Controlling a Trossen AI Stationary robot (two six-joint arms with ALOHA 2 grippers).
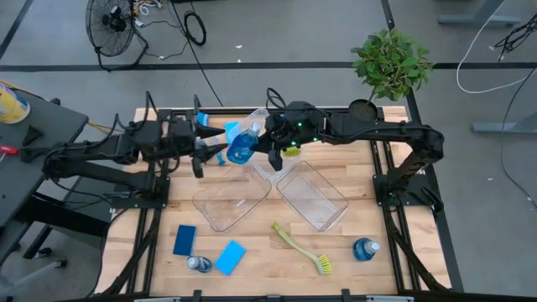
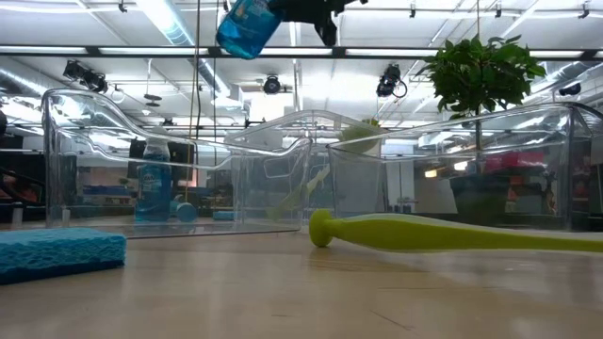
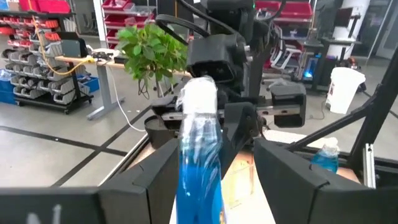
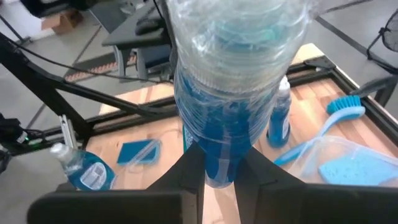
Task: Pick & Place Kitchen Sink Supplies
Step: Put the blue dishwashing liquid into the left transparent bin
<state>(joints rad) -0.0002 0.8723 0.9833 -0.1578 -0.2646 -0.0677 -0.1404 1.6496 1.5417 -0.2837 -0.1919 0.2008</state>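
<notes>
Above the far side of the table [image 1: 252,256], the right gripper [image 1: 270,139] holds one bottle of blue liquid [image 1: 243,144] in the air. The left fingers [image 3: 155,177] are part open near the body, the right fingers [image 4: 189,165] pinch its narrow end. Under it stand two clear bins [image 1: 231,201]. Nearer the front lie a yellow-green brush [image 1: 304,250], two blue sponges [image 1: 230,257] and two more small bottles [image 1: 365,249].
</notes>
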